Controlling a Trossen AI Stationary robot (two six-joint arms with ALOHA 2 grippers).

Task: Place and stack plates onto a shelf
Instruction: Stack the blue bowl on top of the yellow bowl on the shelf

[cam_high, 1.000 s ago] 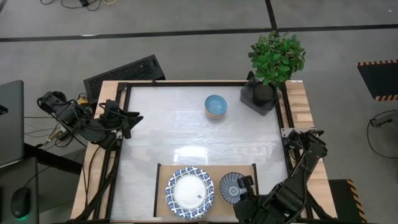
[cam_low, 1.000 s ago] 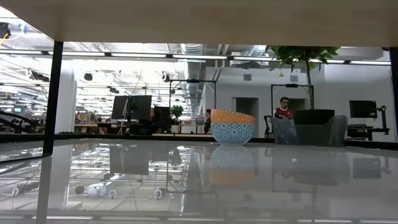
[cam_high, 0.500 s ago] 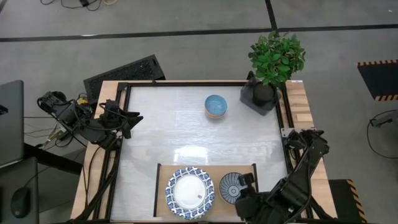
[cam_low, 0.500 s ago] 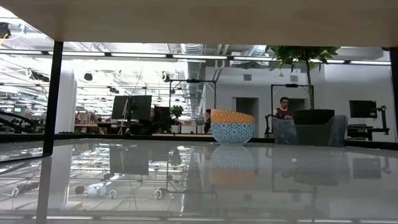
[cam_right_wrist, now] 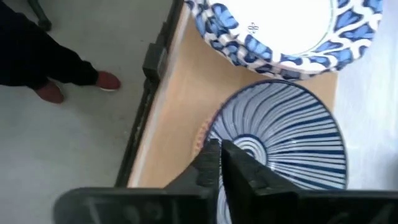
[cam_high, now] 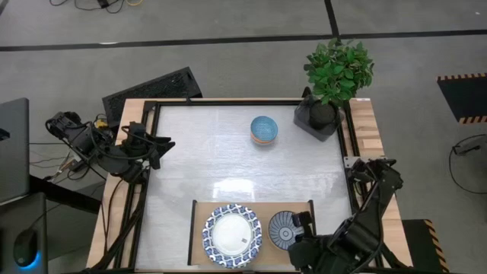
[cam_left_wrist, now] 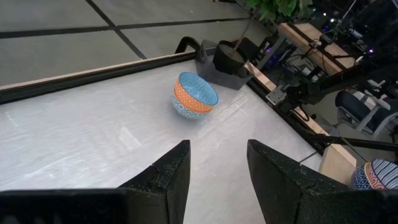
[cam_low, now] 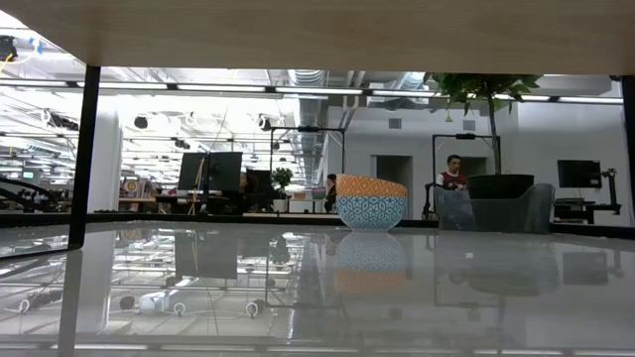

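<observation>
A stack of blue-and-white rimmed plates [cam_high: 232,234] lies flat on the left half of the light-wood shelf [cam_high: 262,209] at the table's near edge; how many there are I cannot tell. Beside it on the shelf stands a blue striped bowl [cam_high: 283,228]. My right gripper [cam_high: 297,222] is at that bowl's right side, its fingers almost together in the right wrist view [cam_right_wrist: 222,163]. The plates [cam_right_wrist: 280,28] show beyond it. My left gripper [cam_left_wrist: 217,165] waits open at the table's left edge [cam_high: 156,144]. My right gripper is shut on the striped bowl at the rim [cam_right_wrist: 210,138] on its right side, coming from above and from the table's near right. One finger [cam_right_wrist: 244,171] shows over the striped inside. The gripper itself hides the contact. The bowl stands upright on the shelf.
An orange-and-blue bowl [cam_high: 264,129] stands toward the table's far side, with a potted plant [cam_high: 335,80] at the far right corner. The shelf's black rail [cam_right_wrist: 155,62] runs beside the bowl. A person's leg and red shoe [cam_right_wrist: 56,71] show on the floor off the near edge.
</observation>
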